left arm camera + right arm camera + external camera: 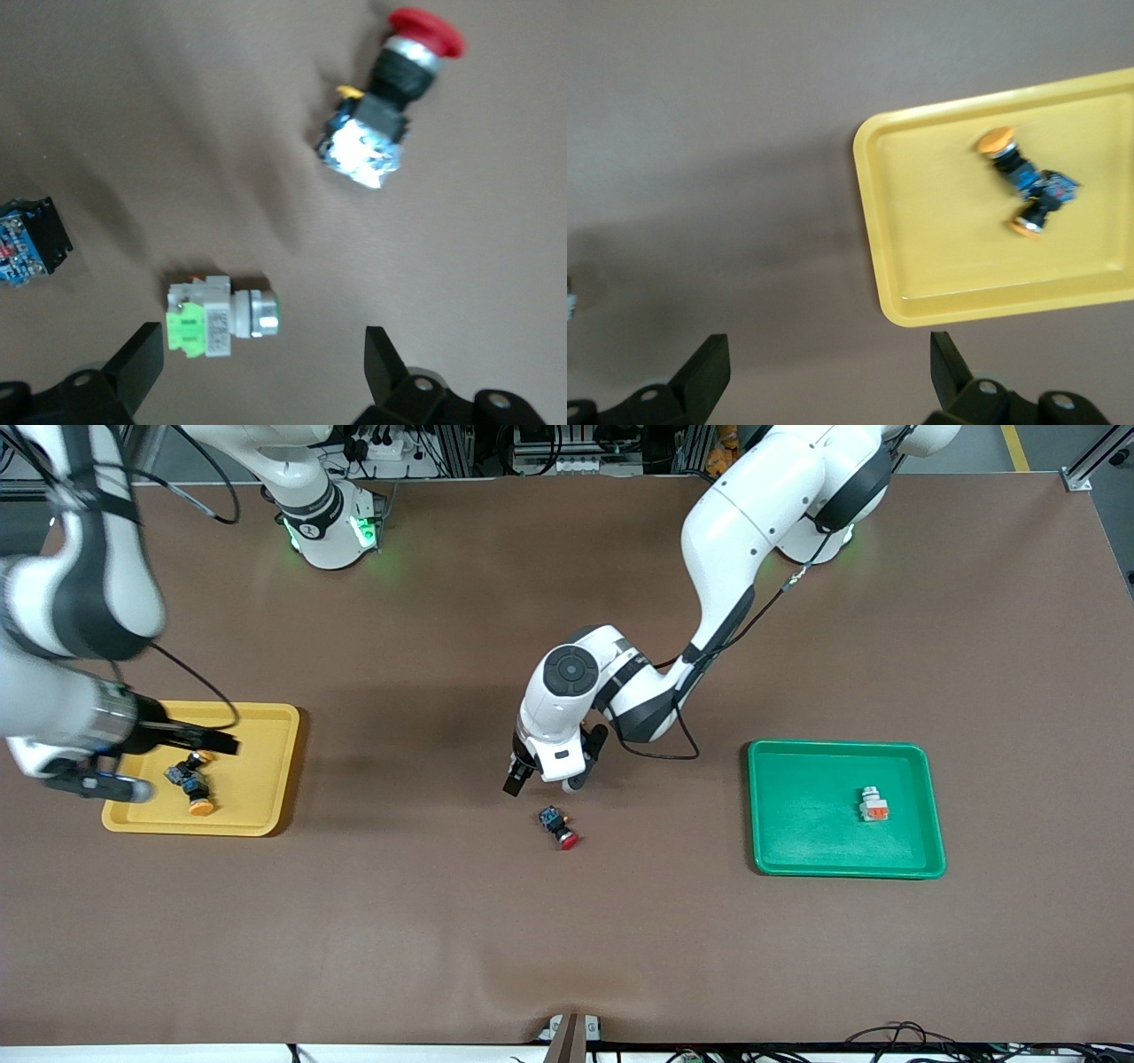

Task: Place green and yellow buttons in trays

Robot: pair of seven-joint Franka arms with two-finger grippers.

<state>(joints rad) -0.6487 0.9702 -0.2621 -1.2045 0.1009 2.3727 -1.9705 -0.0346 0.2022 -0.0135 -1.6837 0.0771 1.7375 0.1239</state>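
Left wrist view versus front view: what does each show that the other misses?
Only the left wrist view shows the green-block button lying on the table between the open left gripper fingers. Only the front view shows the yellow tray holding two yellow-capped buttons, the green tray holding the orange-block button, and the open right gripper. Both show the red-capped button.

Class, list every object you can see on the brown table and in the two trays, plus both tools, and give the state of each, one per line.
Shallow yellow plastic tray: holds both orange-capped black switches, lying down.
Shallow green plastic tray: holds the white-silver switch with orange block.
White-silver switch with pale green block: on its side on the table, not trayed.
Red-capped black switch: on its side on the table.
Left tool: open, over the green-block switch.
Right tool: open, empty.
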